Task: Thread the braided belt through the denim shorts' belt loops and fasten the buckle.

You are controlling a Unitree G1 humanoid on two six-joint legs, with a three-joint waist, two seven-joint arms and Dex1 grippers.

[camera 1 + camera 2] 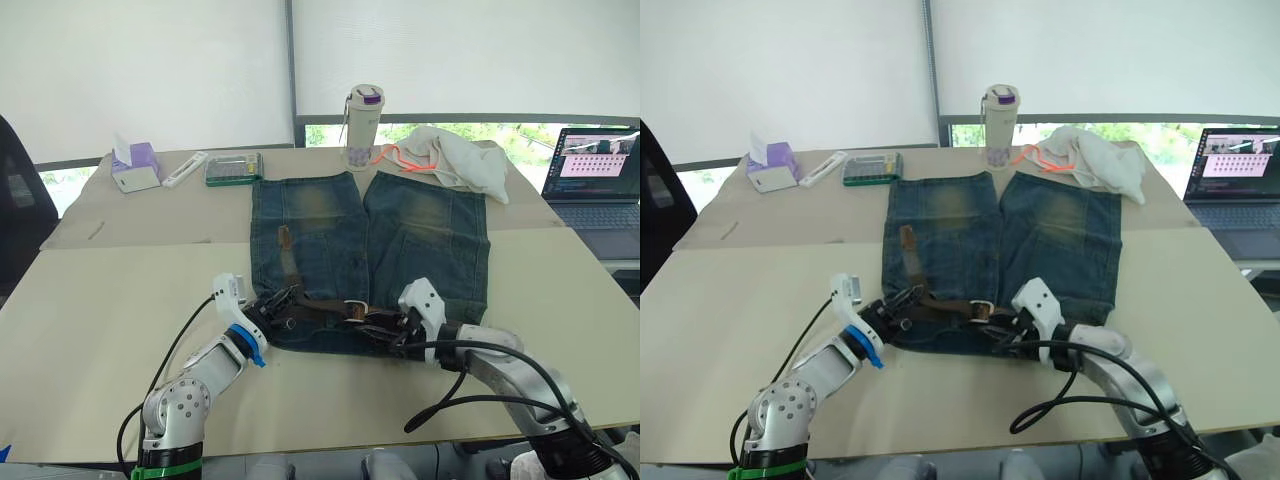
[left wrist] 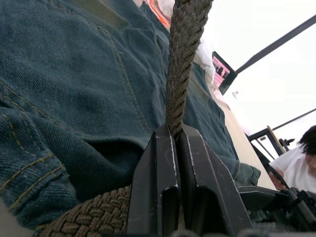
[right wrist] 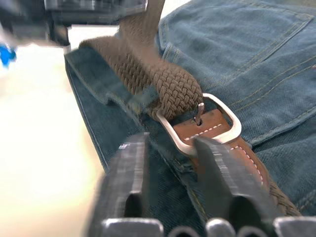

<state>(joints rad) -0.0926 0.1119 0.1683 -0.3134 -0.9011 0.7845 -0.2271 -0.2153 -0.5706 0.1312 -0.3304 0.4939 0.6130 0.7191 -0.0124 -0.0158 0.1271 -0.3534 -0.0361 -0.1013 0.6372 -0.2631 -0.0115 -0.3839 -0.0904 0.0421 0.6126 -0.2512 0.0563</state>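
a pale beige surface (image 1: pixel 100 300) stands before white window blinds, with greenery visible below them. along the far edge, from left to right: a purple tissue box (image 1: pixel 135 165), a white remote-like bar (image 1: pixel 185 168), a green calculator (image 1: pixel 233 168), a bottle with a purple lid (image 1: pixel 362 126), a white cloth with orange cord (image 1: pixel 455 158), and an open laptop (image 1: pixel 593 165) on a separate desk at far right. the denim shorts (image 1: pixel 370 250) lie flat at centre, legs pointing away, waistband at the near edge. the braided belt (image 1: pixel 315 312) runs along the waistband, its free end lying up over the left leg. the left hand (image 1: pixel 272 306) sits at the left end of the waistband, its black fingers (image 2: pixel 163 187) closed on the braided belt, which rises taut between them in the left wrist view. the buckle (image 3: pixel 200 126), a silver frame with a prong on a brown leather tab, lies on the denim near the middle of the waistband with the braided strap passing through it. the right hand (image 3: pixel 170 163) hovers just beside the buckle, its two fingers parted and gripping nothing. a person (image 2: pixel 303 163) in white is seated at far right.
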